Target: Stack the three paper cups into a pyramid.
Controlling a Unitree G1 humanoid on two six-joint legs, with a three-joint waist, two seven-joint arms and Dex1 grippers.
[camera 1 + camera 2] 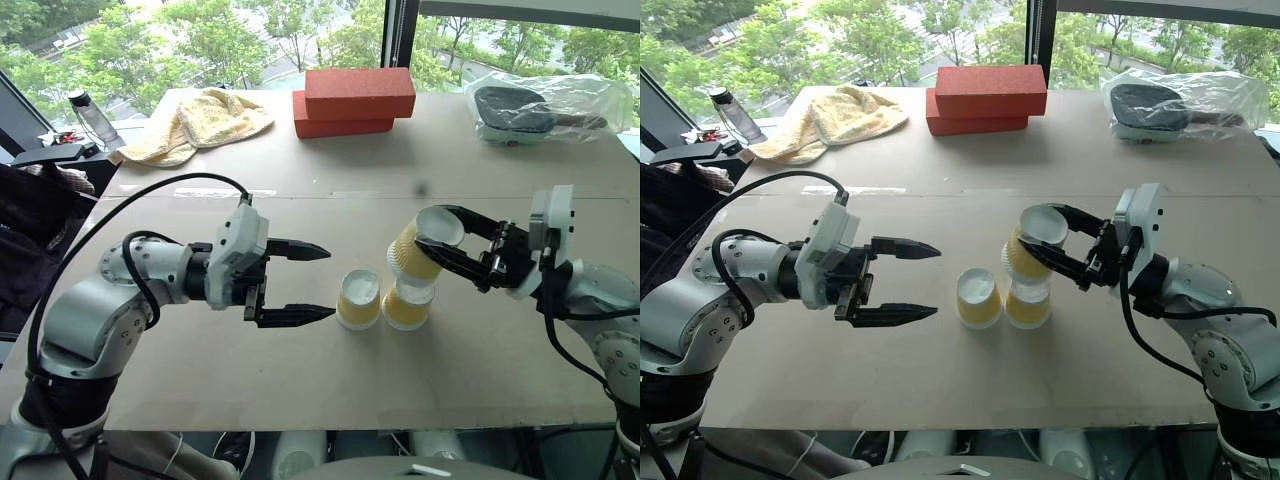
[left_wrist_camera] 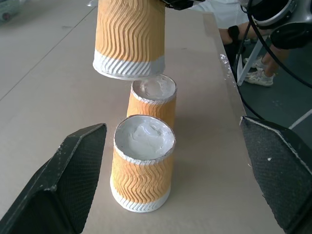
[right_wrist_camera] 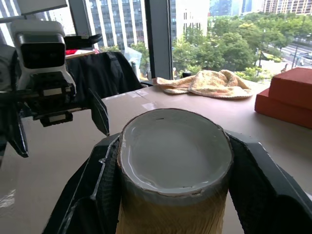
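Third cup (image 1: 425,247): centre-right of frame, tilted, clenched between the right gripper's (image 1: 450,243) fingers, above two base cups (image 1: 359,298) standing upside down just beside each other mid-table. Left gripper (image 1: 300,282): jaws spread, empty, left of the base pair. Step judged: placing the top. Next: level the cup, centre over the seam, lower.

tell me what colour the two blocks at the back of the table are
Red-orange, both blocks; the left eye view shows them best.
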